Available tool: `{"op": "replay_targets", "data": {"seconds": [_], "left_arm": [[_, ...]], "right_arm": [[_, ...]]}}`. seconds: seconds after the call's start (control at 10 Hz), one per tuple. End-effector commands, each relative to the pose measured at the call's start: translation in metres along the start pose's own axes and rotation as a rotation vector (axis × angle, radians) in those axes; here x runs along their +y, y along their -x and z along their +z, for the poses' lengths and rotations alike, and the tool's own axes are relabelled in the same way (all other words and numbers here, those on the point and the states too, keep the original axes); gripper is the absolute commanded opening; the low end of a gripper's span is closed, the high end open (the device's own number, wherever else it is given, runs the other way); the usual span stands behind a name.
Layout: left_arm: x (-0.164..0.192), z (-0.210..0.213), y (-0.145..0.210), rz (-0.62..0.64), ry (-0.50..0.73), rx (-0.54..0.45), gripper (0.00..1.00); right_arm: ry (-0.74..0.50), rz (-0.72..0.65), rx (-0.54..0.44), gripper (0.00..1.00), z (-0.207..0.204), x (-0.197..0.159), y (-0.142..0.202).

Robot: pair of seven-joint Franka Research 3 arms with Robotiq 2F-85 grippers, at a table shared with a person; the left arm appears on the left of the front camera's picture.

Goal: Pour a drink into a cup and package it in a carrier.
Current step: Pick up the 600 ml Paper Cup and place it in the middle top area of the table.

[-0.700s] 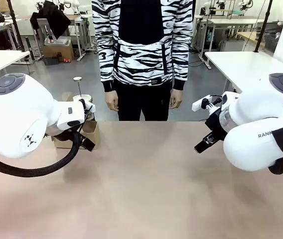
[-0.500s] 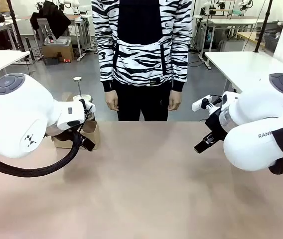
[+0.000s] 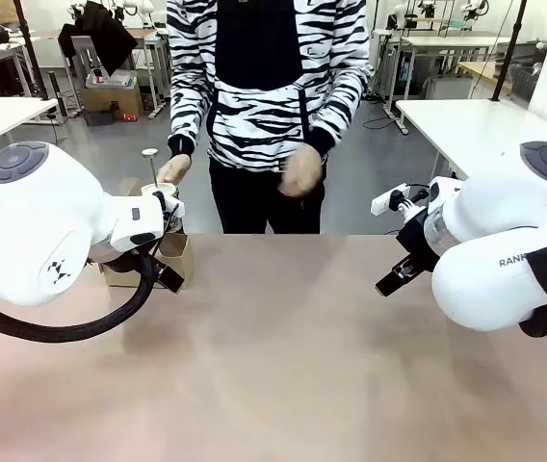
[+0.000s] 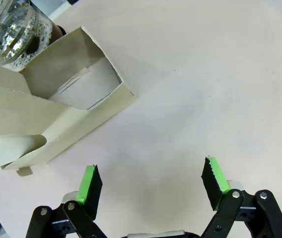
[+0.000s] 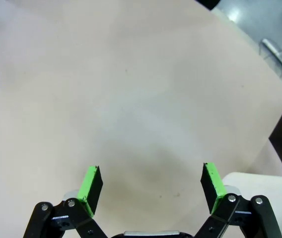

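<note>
Person's hands have come up since a moment ago: one hand (image 3: 171, 170) now reaches twd the picture-left side, just above the jug top, other hand (image 3: 301, 169) is blurred in front of the body; both arms sit as before

Nearest, L gripper (image 4: 151, 171): green pads wide apart, nothing btw them, hanging over bare table (image 4: 210, 84). R gripper (image 5: 151, 173): same, pads spread, nothing held, plain tabletop under it w/ the table edge running diagonally at its upper right.

Front view: L gripper (image 3: 166, 275) at the left, R gripper (image 3: 395, 279) at the right, well apart. Wide bare stretch of table btw them, out to the far edge.

Carrier (image 4: 56, 116) lies just beyond the L fingertips, not touching. Its long axis runs diagonal in the L wrist view, lower left to upper right, w/ an open slot facing the camera. White curved face inside the slot, can't tell if it's the cup. From the front the carrier (image 3: 175, 252) sits near the table's far-left edge, partly behind the L arm.

Clear jug (image 4: 9, 29) stands just past the carrier's far end, dark drink (image 4: 31, 48) low in it
</note>
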State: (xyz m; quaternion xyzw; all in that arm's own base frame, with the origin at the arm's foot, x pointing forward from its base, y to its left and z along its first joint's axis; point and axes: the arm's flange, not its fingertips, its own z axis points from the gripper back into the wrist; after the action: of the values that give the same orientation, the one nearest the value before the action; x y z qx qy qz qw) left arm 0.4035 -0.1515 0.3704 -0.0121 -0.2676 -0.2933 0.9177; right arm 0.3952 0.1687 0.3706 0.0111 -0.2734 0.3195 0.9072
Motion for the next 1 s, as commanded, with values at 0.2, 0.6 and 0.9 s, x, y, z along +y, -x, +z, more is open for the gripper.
{"op": "replay_targets", "data": {"seconds": [0.2, 0.6, 0.9], "left_arm": [[0.000, 0.000, 0.000, -0.001, 0.000, 0.000, 1.00], [0.000, 0.000, 0.000, -0.001, 0.000, 0.000, 1.00], [0.000, 0.000, 0.000, -0.001, 0.000, 0.000, 1.00]], "right_arm": [[0.000, 0.000, 0.000, 1.00, 0.000, 0.000, 0.000], [-0.060, -0.076, -0.079, 1.00, 0.078, -0.067, -0.060], [-0.200, -0.006, -0.184, 1.00, 0.130, -0.150, -0.037]]}}
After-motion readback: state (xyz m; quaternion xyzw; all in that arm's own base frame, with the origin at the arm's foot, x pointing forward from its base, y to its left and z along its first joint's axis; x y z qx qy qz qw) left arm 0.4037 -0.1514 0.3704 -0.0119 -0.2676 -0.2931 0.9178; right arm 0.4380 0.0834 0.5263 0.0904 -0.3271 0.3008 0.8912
